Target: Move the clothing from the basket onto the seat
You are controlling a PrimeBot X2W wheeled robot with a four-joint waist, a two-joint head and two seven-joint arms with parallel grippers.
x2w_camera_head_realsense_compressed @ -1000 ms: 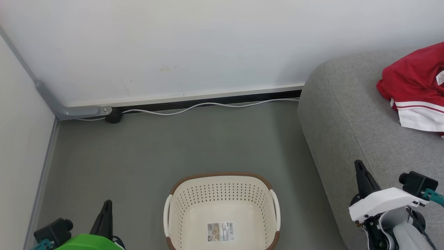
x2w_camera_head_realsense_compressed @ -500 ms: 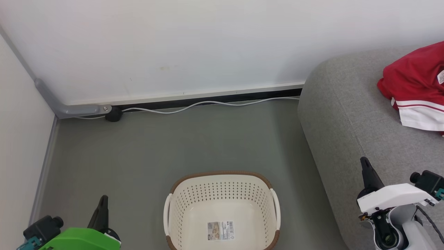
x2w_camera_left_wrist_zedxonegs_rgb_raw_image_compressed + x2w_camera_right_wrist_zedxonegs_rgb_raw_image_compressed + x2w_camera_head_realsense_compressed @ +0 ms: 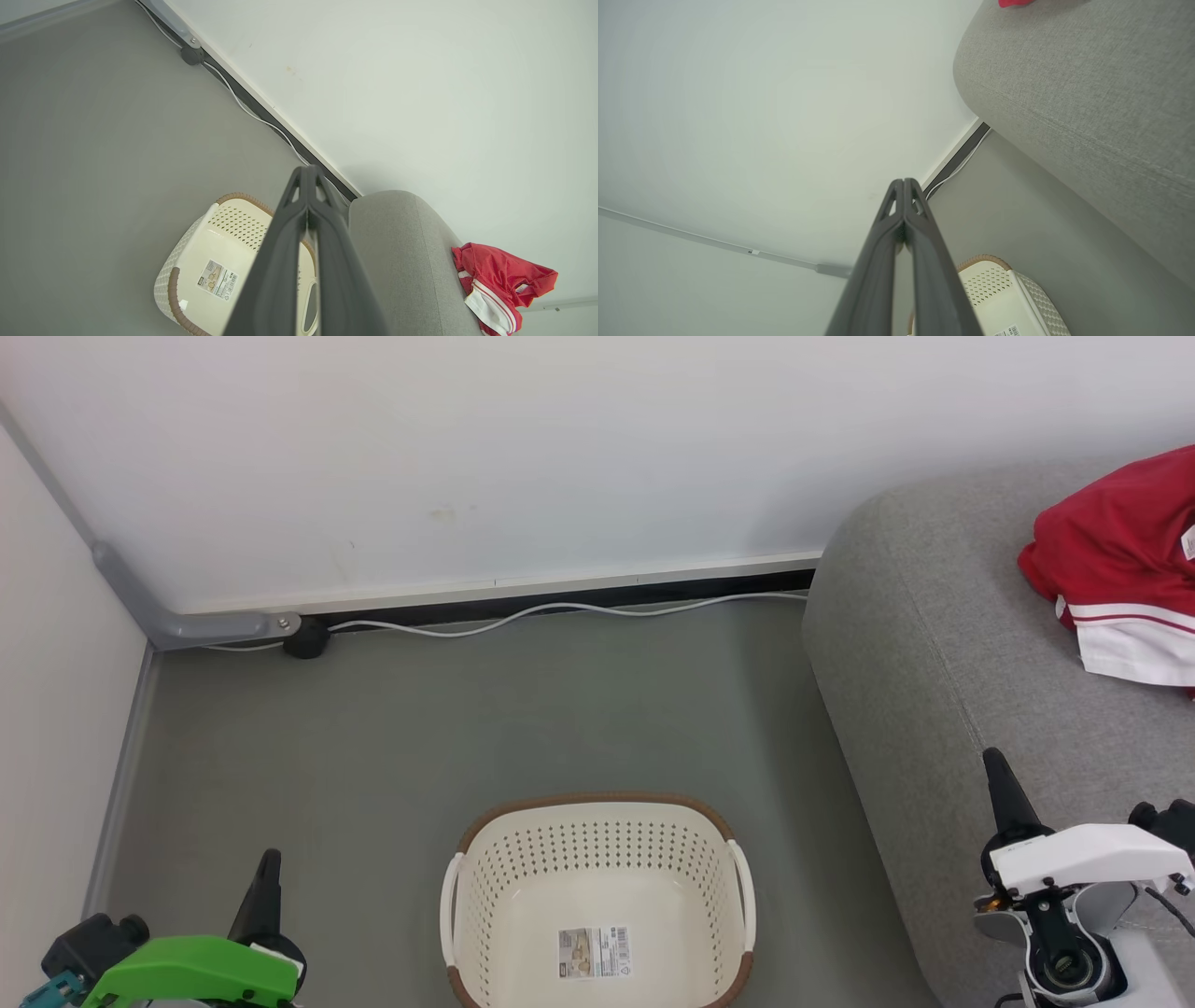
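Head view: you see clothing (image 3: 1116, 555) bunched on seat (image 3: 934, 644) at far right, white-striped hem toward you. Heap cut by frame edge, so long axis hard to call. Basket (image 3: 597, 847) on floor (image 3: 467, 728) just left of seat, handles left and right, brown rim ends near and far. Left gripper (image 3: 266, 887) lower left, right gripper (image 3: 1001, 784) lower right against seat, both pointing up frame.
Left wrist view: your fingers (image 3: 280, 261) pressed together, gripping nothing; clothing well apart from basket.
Right wrist view: fingers (image 3: 878, 266) likewise closed, nothing between.
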